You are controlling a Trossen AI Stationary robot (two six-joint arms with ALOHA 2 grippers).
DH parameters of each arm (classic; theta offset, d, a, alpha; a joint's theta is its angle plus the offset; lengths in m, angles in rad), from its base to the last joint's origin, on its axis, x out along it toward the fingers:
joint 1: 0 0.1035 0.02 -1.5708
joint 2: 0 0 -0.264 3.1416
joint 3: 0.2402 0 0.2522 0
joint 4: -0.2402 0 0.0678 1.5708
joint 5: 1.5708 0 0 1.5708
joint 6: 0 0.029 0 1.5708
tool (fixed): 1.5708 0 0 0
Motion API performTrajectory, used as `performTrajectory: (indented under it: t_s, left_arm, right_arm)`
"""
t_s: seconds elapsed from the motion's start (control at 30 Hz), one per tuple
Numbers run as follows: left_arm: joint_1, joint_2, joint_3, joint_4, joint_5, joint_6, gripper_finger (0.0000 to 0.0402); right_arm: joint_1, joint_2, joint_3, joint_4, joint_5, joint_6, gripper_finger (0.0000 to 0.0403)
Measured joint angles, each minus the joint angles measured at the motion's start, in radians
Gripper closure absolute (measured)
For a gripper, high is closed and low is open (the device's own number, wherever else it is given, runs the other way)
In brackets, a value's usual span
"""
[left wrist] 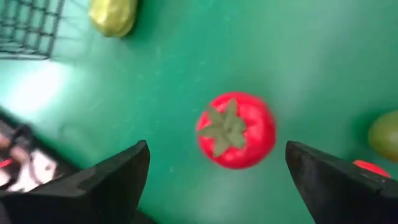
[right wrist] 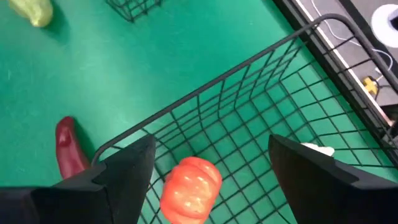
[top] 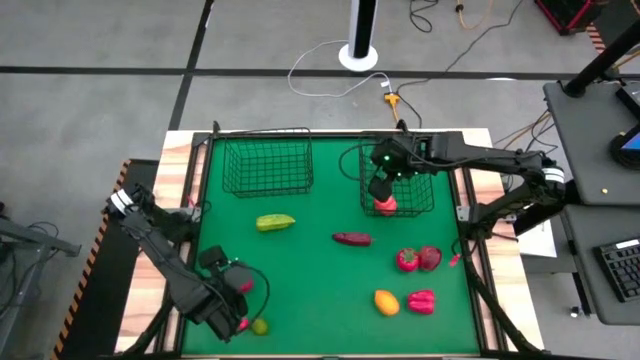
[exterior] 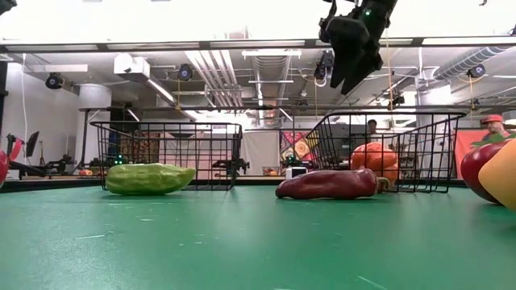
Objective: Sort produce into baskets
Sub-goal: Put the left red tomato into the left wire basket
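High view: right hand [top: 383, 187] open above orange piece [top: 384, 205] inside right basket [top: 440, 205].

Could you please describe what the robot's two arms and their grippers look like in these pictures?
Both arms are dark, nearly black, built of jointed links. The left arm has a white band near its base, and so does the right arm. The right gripper carries a small green light. In the wrist views, each gripper's fingers are broad, dark, tapering wedges.

orange pumpkin [right wrist: 190, 188] in wire basket [right wrist: 205, 93], jaws apart
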Motion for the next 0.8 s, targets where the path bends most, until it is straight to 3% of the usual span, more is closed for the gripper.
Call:
performTrajectory:
  t_s: [0.27, 0.53, 0.8]
  left_arm:
    - [-0.019, -0.001, -0.119, 0.077, -0.017, -0.043, 0.0077]
    - [-0.018, 0.012, -0.102, 0.083, 0.003, -0.029, 0.0081]
    - [-0.088, -0.070, -0.003, 0.097, -0.461, 0.014, 0.0081]
  right_arm:
    - [0.038, 0.000, 0.000, 0.019, 0.000, 0.001, 0.0092]
    - [0.040, 0.000, 0.000, 0.021, 0.000, 0.001, 0.0098]
    - [0.040, 0.000, 0.000, 0.031, 0.000, 0.001, 0.0088]
